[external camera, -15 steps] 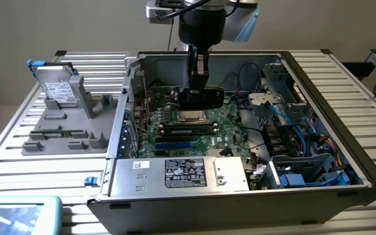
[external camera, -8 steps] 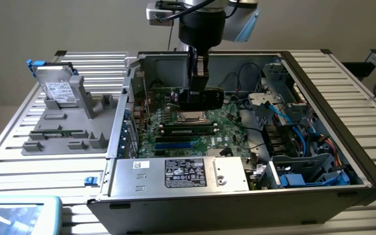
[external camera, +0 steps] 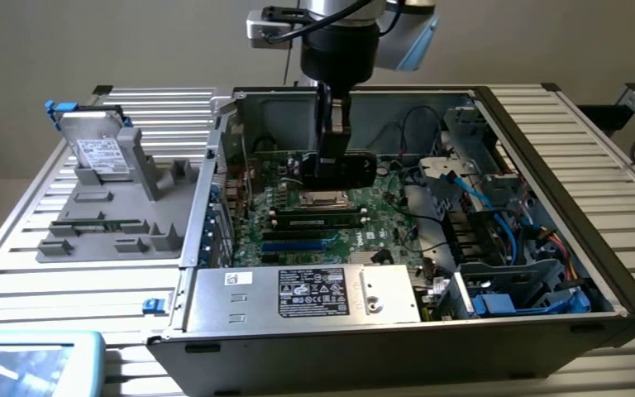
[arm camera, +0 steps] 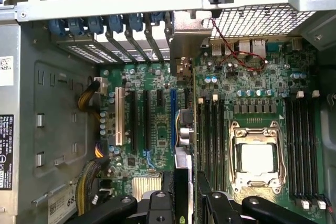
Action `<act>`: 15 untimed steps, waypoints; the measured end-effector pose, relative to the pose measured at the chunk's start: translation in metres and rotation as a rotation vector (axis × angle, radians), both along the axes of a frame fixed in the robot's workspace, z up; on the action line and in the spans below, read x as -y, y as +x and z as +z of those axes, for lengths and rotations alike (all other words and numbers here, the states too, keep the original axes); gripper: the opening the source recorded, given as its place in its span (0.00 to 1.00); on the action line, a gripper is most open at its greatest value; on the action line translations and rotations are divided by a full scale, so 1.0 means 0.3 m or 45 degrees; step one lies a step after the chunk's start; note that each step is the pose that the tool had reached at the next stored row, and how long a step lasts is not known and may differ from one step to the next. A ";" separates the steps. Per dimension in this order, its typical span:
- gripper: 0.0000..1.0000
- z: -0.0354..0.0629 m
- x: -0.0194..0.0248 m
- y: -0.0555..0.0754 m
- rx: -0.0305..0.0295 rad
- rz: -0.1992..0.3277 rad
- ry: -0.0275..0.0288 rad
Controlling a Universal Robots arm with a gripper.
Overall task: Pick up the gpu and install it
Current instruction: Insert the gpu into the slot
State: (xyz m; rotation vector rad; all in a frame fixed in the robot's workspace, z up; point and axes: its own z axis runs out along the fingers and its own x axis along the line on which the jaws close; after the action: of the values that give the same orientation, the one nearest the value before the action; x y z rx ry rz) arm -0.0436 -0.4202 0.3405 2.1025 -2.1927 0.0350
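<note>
The gpu (external camera: 340, 169) is a thin card whose black face shows in the exterior view. It hangs upright inside the open computer case (external camera: 538, 116), just above the green motherboard (external camera: 295, 236). My gripper (external camera: 336, 149) reaches down from above and is shut on the card's upper edge. In the wrist view the gpu (arm camera: 185, 129) appears edge-on between my black fingers (arm camera: 157, 205), its silvery end bracket (arm camera: 184, 45) toward the case's rear wall. The card runs parallel to a blue expansion slot (arm camera: 172, 116) and the memory slots (arm camera: 207, 140), close beside them.
The CPU socket (arm camera: 257, 158) lies beside the memory slots. A power supply (external camera: 295, 294) fills the case's near corner, and a drive cage with blue cables (external camera: 505, 273) stands on the exterior view's right. A grey fixture tray (external camera: 108, 215) holding a hard drive (external camera: 102, 153) sits outside the case.
</note>
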 end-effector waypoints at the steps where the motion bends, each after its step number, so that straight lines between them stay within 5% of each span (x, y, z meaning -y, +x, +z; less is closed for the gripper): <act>1: 0.28 -0.003 0.000 -0.001 0.0000 0.000 -0.0002; 15: 0.28 -0.023 0.008 -0.029 0.0001 0.000 0.0042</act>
State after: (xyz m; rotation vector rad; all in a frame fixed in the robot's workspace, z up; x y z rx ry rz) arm -0.0524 -0.4227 0.3338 2.1044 -2.1942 0.0315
